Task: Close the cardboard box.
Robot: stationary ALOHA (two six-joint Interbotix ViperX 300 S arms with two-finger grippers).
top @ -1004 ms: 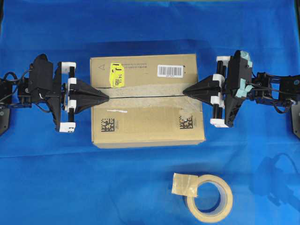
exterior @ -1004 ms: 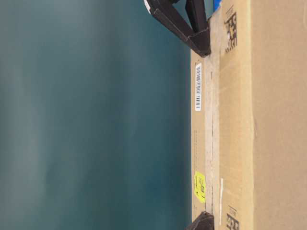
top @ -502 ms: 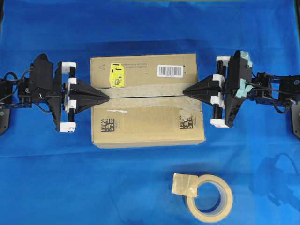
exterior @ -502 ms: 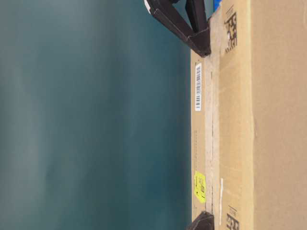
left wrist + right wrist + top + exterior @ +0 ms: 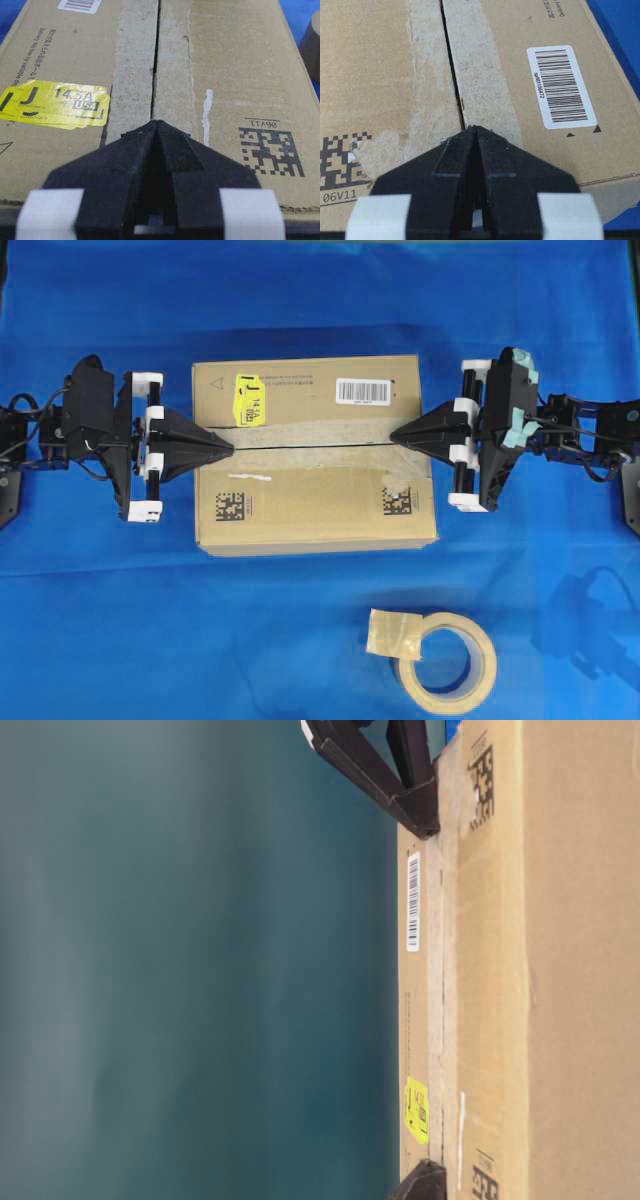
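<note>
The cardboard box point(image 5: 315, 455) lies in the middle of the blue cloth with its two long top flaps folded flat and meeting at a centre seam point(image 5: 155, 75). A yellow sticker point(image 5: 247, 398) and a barcode label point(image 5: 363, 390) are on the far flap. My left gripper point(image 5: 228, 448) is shut and empty, its tip on the seam at the box's left end, and it also shows in the left wrist view point(image 5: 156, 123). My right gripper point(image 5: 397, 437) is shut and empty, its tip on the seam at the right end, and it also shows in the right wrist view point(image 5: 476, 128).
A beige tape roll point(image 5: 447, 662) with a loose tape end lies on the blue cloth point(image 5: 200, 640) near the front, right of the middle. The table-level view shows the box side point(image 5: 580, 970) close up against a teal backdrop.
</note>
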